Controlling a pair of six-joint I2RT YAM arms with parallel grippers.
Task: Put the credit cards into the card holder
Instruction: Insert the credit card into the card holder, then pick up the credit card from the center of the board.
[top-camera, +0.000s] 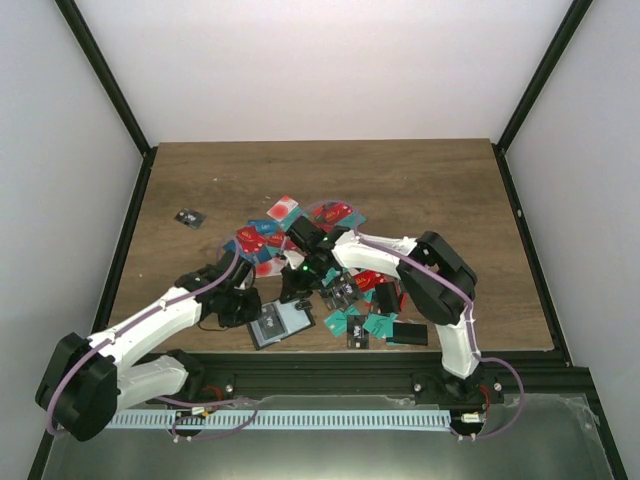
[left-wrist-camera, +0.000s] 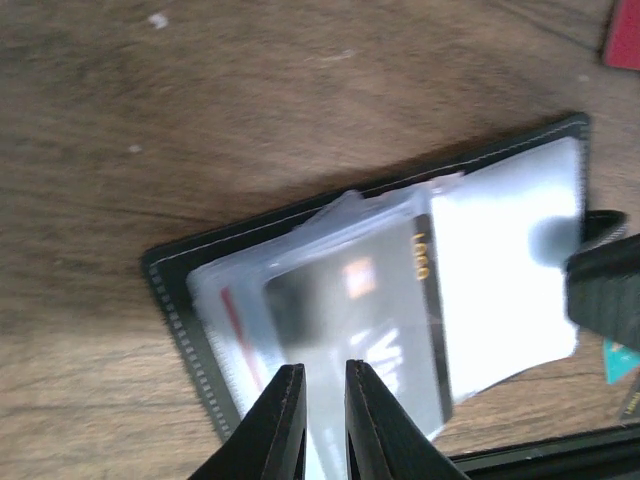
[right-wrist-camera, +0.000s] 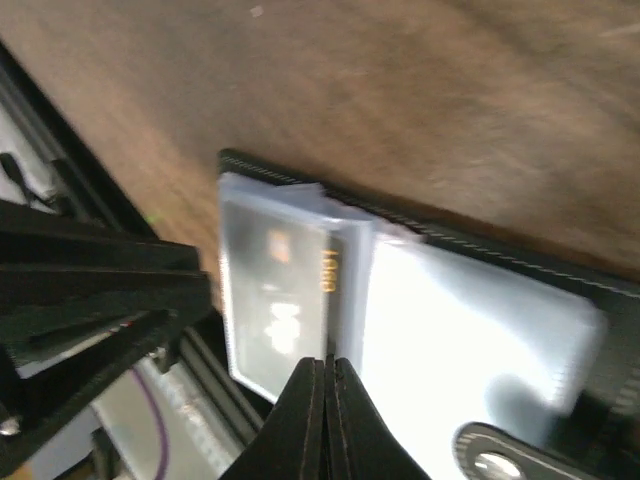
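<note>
Small black bifold card holder (left-wrist-camera: 172, 300): lies open near front table edge, under both grippers. Clear pockets floppy and slick; dark card (left-wrist-camera: 350, 330) in one.
Red and teal plastic credit cards (top-camera: 262, 238): heaped beyond holder, overlapping. Likely thin, stiff, light; take by free edge.
Left gripper (left-wrist-camera: 322, 380): narrow gap over pocket; grip cannot tell.
Right gripper (right-wrist-camera: 326, 375): closed, empty.
Plain black flat case (top-camera: 407, 333): lies nearby.

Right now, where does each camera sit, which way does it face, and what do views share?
Top external: above and behind the bases, looking down on the table, the credit cards and both arms.
Left wrist: on the left arm, looking down past the left gripper, fingers nearly together, at the open card holder.
Right wrist: on the right arm, looking down past the shut right gripper at that holder.
Shared: all three show the card holder; both wrist views its clear pockets.
</note>
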